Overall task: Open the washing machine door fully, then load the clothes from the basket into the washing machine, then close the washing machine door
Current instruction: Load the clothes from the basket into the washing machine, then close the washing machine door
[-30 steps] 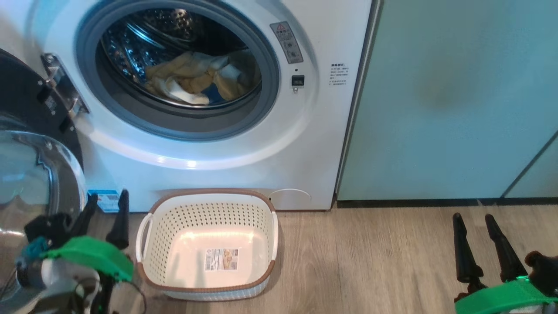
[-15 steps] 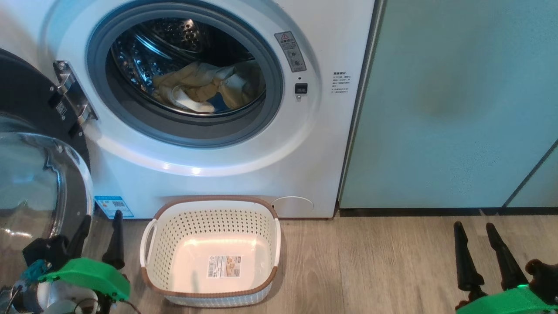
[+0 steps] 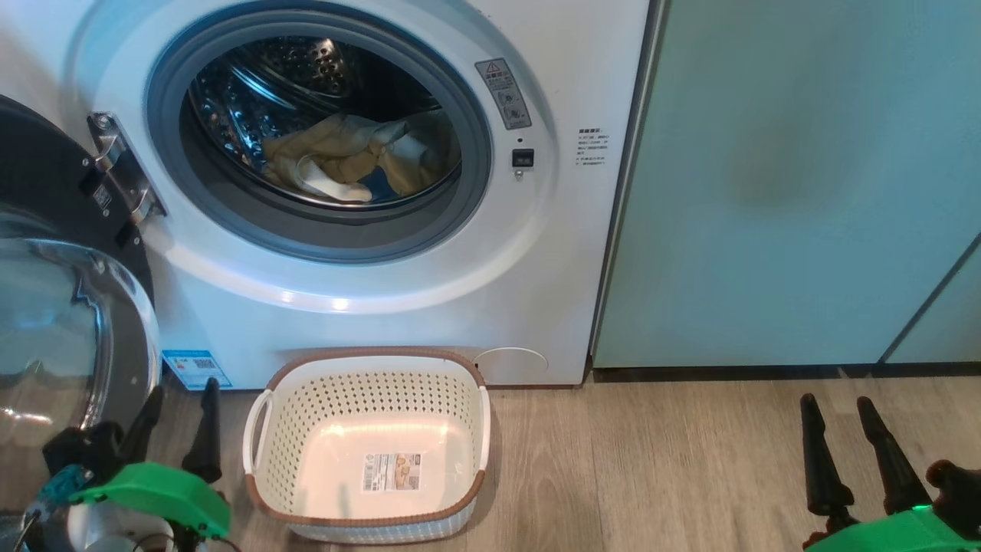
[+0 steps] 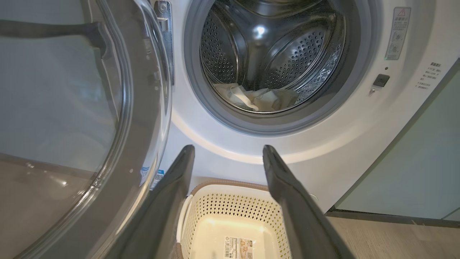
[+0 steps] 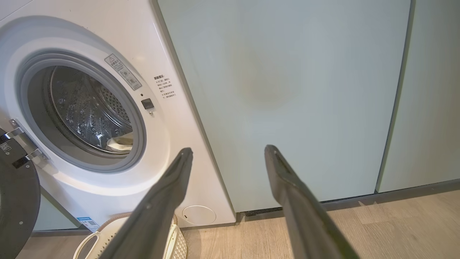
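Left end effector with fingers spread, beside the swung-open washing machine door at left, clothes inside the drum of the washing machine, basket on the floor just before it, right end effector likewise spread, far right.

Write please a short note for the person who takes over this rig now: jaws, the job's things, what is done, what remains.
The left gripper: jaws open, holding nothing, low between the washing machine door and the basket.
The right gripper: jaws open, holding nothing, above the floor before the green cabinet.
The clothes lie inside the drum of the washing machine. The basket stands empty on the floor before it.
Done: door swung open, clothes loaded.
Left: close the door.
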